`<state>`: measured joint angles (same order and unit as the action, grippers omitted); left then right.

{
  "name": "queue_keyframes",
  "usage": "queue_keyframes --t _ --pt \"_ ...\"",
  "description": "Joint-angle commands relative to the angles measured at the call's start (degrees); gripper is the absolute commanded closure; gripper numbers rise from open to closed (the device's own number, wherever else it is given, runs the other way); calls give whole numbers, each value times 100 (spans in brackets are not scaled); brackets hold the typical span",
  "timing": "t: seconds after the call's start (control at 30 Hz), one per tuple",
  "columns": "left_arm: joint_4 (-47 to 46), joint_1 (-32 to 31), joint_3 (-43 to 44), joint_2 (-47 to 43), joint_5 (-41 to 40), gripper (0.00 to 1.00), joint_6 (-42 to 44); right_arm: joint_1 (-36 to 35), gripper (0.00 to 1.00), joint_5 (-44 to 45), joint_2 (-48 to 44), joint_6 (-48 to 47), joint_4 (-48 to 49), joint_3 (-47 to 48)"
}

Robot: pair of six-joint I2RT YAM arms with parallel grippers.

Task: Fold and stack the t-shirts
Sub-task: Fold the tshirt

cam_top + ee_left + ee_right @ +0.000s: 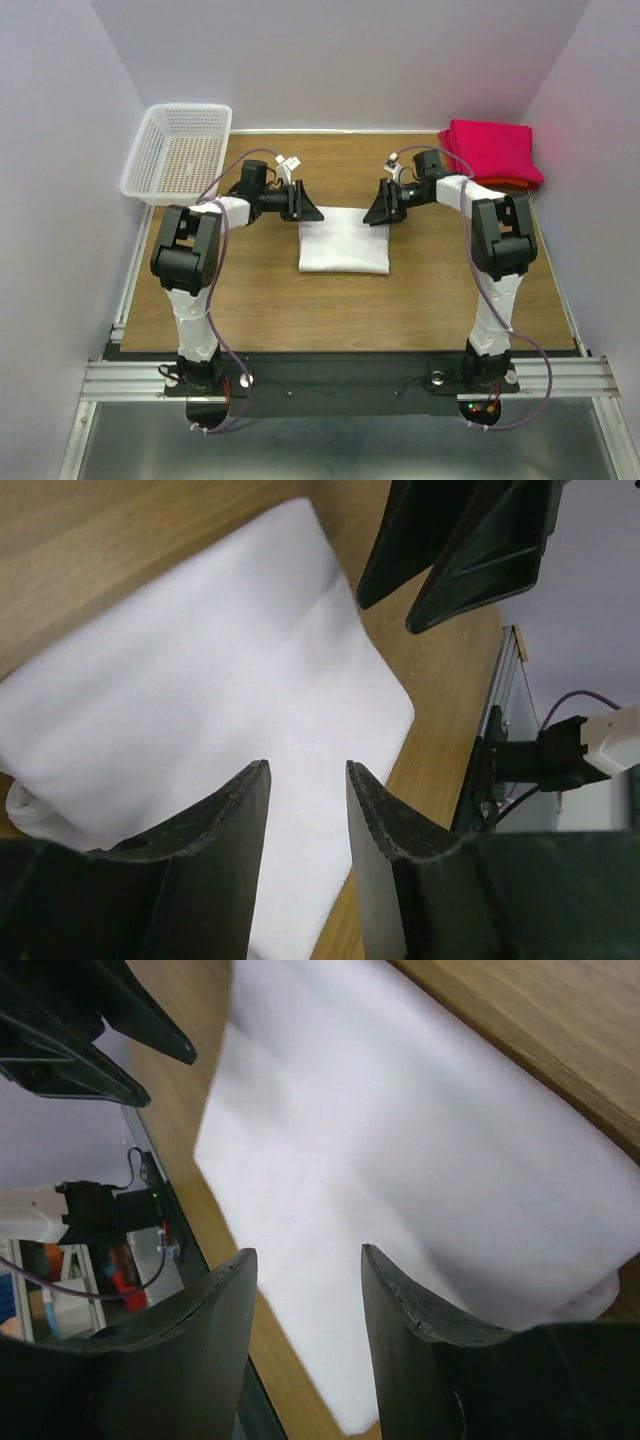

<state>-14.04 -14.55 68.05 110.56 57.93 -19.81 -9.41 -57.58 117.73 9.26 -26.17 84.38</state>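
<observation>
A plain white t-shirt, folded into a neat rectangle, lies flat mid-table; it also shows in the left wrist view and the right wrist view. My left gripper hovers at its far left corner, jaws open and empty. My right gripper hovers at its far right corner, jaws open and empty. A stack of folded red/pink t-shirts, with an orange-red one at the bottom, sits at the far right corner of the table.
A white plastic lattice basket stands at the far left, overhanging the table edge. Grey walls close in on three sides. The wooden table has a metal rail along its near edge.
</observation>
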Motion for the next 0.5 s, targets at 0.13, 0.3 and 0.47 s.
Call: queue_keyframes --t 0.13,0.3,0.47 --pt "-636 92 23 746 -185 54 -288 176 48 309 698 -300 324 -194" --pt "717 119 392 792 -599 58 679 255 52 398 489 -530 271 -106" --pt "1088 110 315 -323 -151 55 1164 220 58 -138 -522 -250 236 -52"
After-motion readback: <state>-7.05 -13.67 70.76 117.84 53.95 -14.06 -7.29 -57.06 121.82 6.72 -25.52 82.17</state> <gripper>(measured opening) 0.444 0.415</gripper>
